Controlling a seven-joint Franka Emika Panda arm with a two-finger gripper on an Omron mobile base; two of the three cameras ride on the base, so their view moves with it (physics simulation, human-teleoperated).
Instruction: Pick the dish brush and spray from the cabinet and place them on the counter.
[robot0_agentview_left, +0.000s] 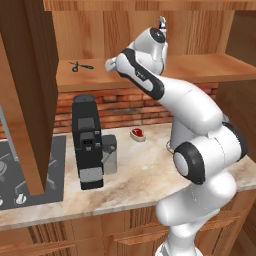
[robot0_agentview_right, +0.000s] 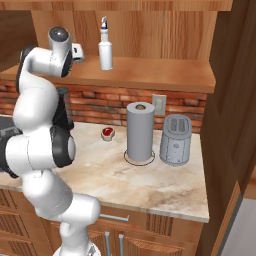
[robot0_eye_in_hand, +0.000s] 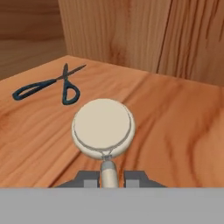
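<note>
Round cream-headed dish brush (robot0_eye_in_hand: 103, 129), pale handle

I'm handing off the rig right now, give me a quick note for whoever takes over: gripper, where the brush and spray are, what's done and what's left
Gripper: inside the cabinet, fingers either side of the brush handle, closing; a firm grip cannot be confirmed.
Brush: lies on the shelf, scissors to its left in the hand view.
Spray: upright on the same shelf, untouched.
Done: nothing is on the counter yet.
Left: lift the brush out and set it on the counter, then do the same with the spray.
</note>
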